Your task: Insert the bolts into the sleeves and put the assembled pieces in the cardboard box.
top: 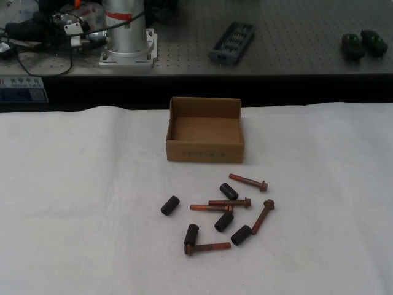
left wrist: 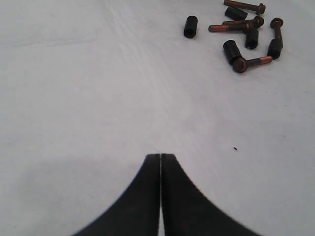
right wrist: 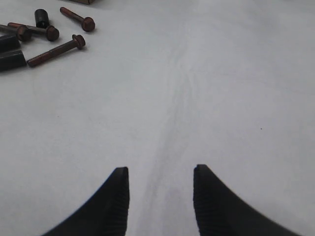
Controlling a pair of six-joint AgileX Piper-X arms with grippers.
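The white cloth-covered table [top: 73, 203] is carrying everything. The open brown cardboard box [top: 204, 150] is sitting on it toward the far side, about midway across.

The left end effector [left wrist: 161, 160] is hovering over bare cloth with its fingers pressed together. The right end effector [right wrist: 160, 169] is hovering likewise with its fingers spread.

The copper-coloured flanged metal bolts [top: 228, 202] and the short black cylindrical sleeves [top: 224, 221] are lying loose in one cluster just on the near side of the box. The cluster is lying ahead of both arms and between them, inward from each, and neither arm is looking clearly nearer.

The bolt closest to the arms [top: 209, 247] is lying crosswise to the reach, head toward the left arm's side and shank toward the right. Its head is resting against an upright-looking sleeve [top: 191, 233].

The outermost bolt on the right arm's side [top: 263, 217] is lying slanted, with its head pointing away toward the box.

One sleeve [top: 170, 205] is lying apart on the left arm's side with its axis slanted, probably making it the easier first pick for that arm.
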